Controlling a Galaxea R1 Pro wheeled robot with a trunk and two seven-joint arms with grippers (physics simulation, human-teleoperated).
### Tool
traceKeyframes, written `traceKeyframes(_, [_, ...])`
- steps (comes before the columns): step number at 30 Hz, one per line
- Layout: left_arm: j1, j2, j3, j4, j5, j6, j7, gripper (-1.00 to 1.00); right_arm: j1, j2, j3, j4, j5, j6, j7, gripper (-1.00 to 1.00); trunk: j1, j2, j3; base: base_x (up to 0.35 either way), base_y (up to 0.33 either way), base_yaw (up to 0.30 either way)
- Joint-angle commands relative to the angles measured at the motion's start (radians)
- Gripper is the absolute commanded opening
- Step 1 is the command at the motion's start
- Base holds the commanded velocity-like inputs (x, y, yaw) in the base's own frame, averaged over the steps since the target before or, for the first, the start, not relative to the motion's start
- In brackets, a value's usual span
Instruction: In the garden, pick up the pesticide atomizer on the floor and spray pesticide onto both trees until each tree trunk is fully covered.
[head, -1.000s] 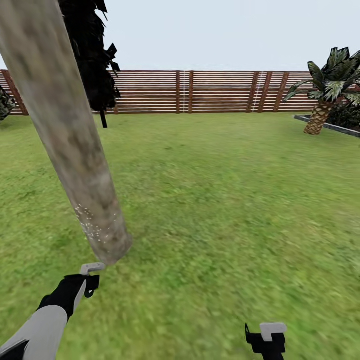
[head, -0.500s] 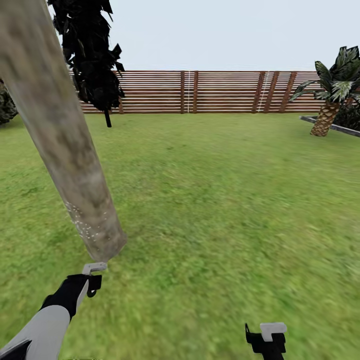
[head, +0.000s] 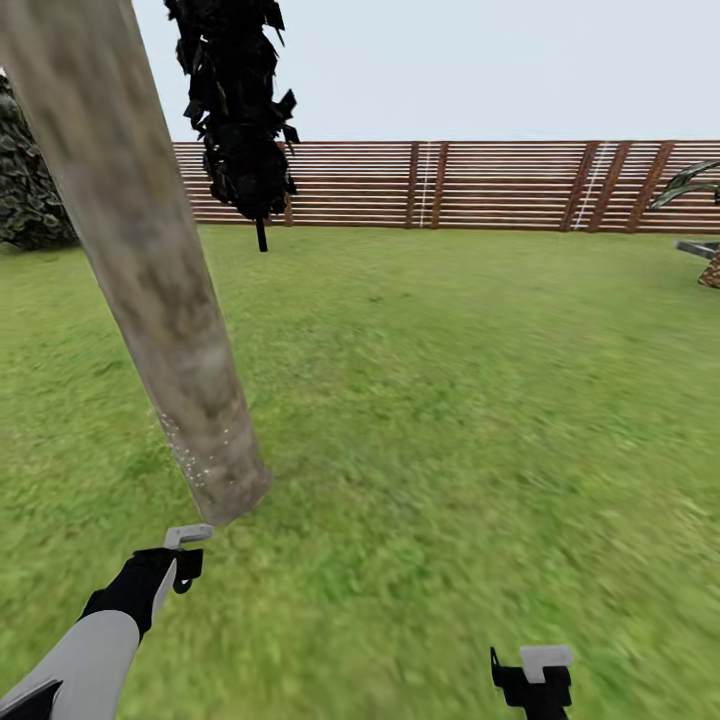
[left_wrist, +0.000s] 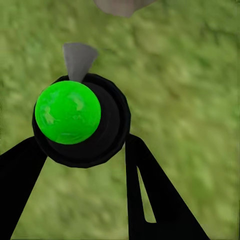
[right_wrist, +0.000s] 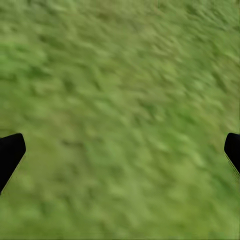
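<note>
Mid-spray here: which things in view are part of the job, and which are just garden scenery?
Job:
tree trunk, white pesticide specks low on it
atomizer in left gripper
right gripper, empty

Scenery:
fence
black conifer
lawn

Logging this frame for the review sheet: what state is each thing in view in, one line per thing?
Tree trunk: leaning in the head view, white pesticide specks on its lower part only, upper part bare.
Pesticide atomizer: held in the left gripper, nozzle toward the trunk base.
Right gripper: open, nothing held, over grass.
Fence: standing, unbroken.
Black conifer: upright.
</note>
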Motion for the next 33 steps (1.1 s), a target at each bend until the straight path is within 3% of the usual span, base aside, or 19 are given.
traceKeyframes(1, [-0.001,-0.001,0.007,-0.002,-0.009,0.004,-0.005,-1.00,-0.001,0.000,-0.005,0.002,0.011,-0.003,-0.005,1.00,0.000,0.000,-0.001,0.173,-0.227,0.277])
traceKeyframes(15, [-0.001,0.000,0.008,-0.002,-0.009,0.004,0.002,-1.00,-0.001,0.000,-0.005,0.001,0.011,-0.003,-0.005,1.00,0.000,0.000,-0.001,0.156,-0.237,0.269])
traceKeyframes(33, [-0.001,0.000,0.008,-0.002,-0.009,0.002,0.019,-1.00,-0.001,-0.001,-0.006,0.002,0.011,-0.003,-0.005,1.00,0.000,0.000,-0.001,0.102,-0.260,0.013])
